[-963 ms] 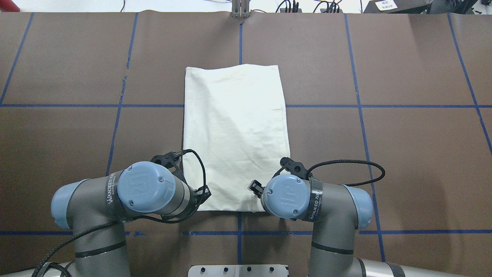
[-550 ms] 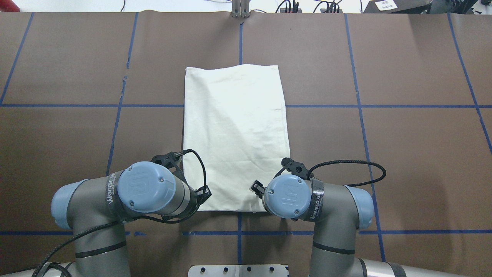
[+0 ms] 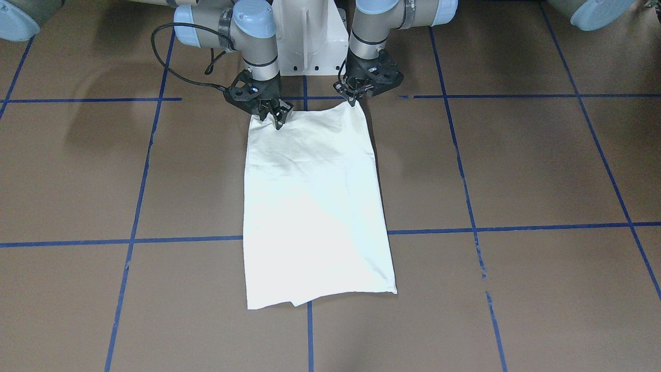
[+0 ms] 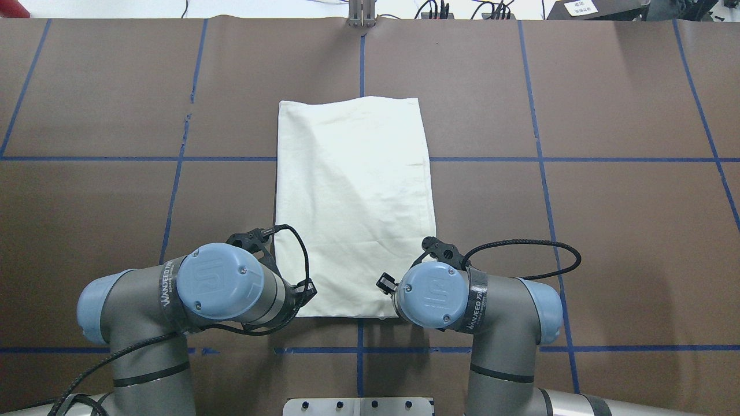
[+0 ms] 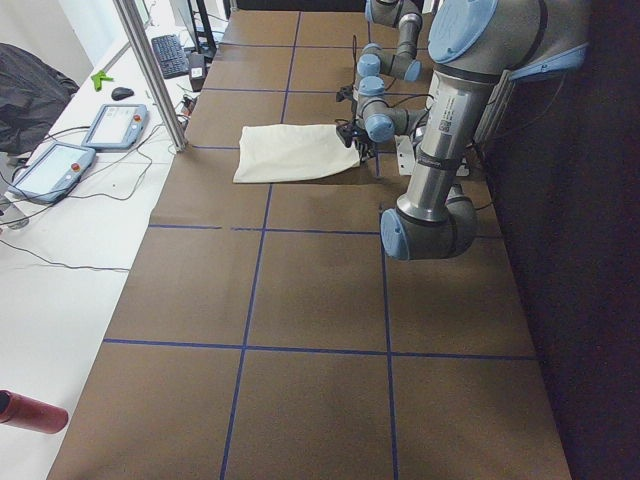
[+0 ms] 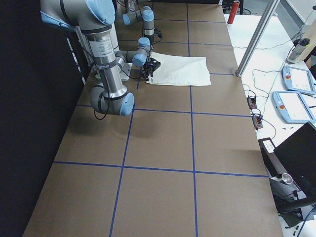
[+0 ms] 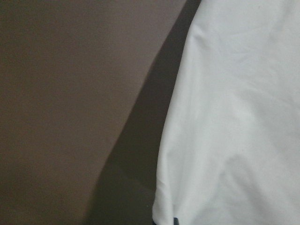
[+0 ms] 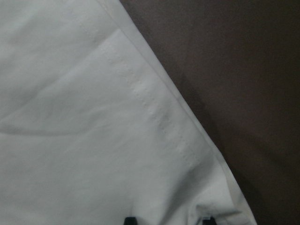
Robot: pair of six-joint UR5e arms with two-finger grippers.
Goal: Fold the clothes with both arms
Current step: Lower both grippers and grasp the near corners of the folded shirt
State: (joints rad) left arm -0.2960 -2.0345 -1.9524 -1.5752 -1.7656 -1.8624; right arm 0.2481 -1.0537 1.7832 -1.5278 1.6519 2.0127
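A white cloth (image 4: 354, 202) lies flat as a long rectangle in the middle of the brown table, also in the front view (image 3: 310, 206). My left gripper (image 3: 352, 102) is at the cloth's near corner on my left and is shut on it; the corner rises to a small peak. My right gripper (image 3: 274, 118) is at the other near corner, its fingertips (image 8: 130, 219) pressed into puckered cloth (image 8: 93, 117). From overhead, the wrists largely hide the left gripper (image 4: 304, 293) and right gripper (image 4: 384, 284). The left wrist view shows the cloth's edge (image 7: 234, 117).
Blue tape lines (image 4: 543, 159) divide the table into squares. The white pedestal base (image 3: 310, 41) stands between the arms. A metal post (image 5: 150, 70) and teach pendants (image 5: 50, 170) sit at the table's far side. A red bottle (image 5: 30, 412) lies off the table.
The right gripper has partly closed. The left arm and the cloth have not visibly moved.
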